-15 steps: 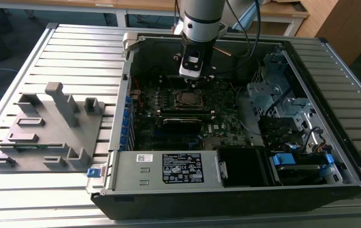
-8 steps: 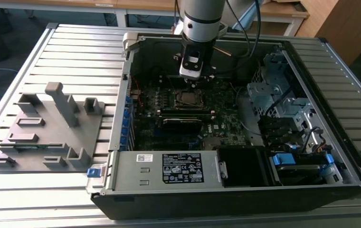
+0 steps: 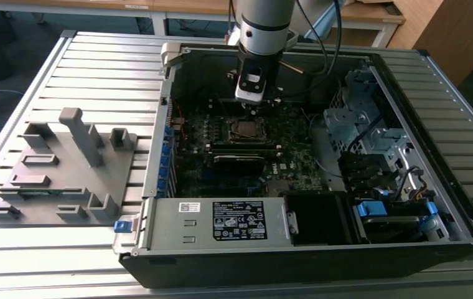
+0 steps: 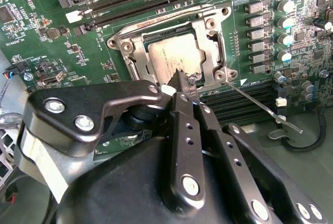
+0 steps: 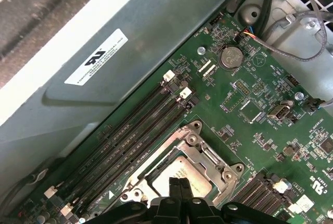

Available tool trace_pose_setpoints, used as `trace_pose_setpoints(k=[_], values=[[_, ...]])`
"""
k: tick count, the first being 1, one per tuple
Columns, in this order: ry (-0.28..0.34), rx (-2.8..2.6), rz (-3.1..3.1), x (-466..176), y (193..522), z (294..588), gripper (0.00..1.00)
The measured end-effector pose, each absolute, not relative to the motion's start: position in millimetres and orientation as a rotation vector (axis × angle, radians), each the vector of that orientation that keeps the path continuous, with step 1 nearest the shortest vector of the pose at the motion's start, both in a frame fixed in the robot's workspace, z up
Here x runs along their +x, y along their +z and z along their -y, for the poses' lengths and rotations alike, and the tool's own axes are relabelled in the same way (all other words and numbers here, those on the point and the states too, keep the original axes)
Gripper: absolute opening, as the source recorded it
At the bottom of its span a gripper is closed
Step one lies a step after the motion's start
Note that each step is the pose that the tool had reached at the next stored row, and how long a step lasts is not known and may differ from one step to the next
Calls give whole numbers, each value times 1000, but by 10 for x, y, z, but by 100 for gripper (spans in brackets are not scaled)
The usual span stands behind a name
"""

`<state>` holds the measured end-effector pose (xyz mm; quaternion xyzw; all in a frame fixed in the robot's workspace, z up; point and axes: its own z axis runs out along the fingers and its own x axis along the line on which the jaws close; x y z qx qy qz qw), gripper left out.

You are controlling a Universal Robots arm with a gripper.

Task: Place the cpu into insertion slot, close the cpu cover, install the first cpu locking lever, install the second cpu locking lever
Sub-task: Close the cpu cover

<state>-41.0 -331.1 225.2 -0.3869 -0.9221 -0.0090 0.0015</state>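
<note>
Dull, seemingly bare-metal cpu cover (image 4: 210, 47).

Your slatted metal table (image 3: 104, 68) carries the open computer case (image 3: 303, 265) and, beside it, a grey plastic fixture (image 3: 54, 187).

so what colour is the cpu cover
The cpu cover is silver-grey, clearest in the second wrist view.

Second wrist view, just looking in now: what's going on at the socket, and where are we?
The arm's black gripper, fingers shut, has its tips right at the edge of the thin square silver-grey metal cpu cover. The small square silver-grey cpu already sits under that cover, which lies flat over it. A thin metal locking lever sticks out from the cover's corner over the long black memory slots, apparently not latched.
</note>
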Motion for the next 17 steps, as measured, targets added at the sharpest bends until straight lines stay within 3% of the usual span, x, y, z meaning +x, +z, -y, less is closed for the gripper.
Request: trace_pose_setpoints(k=[17], values=[[-28,-1149,2920,-410,2252,3311,10]])
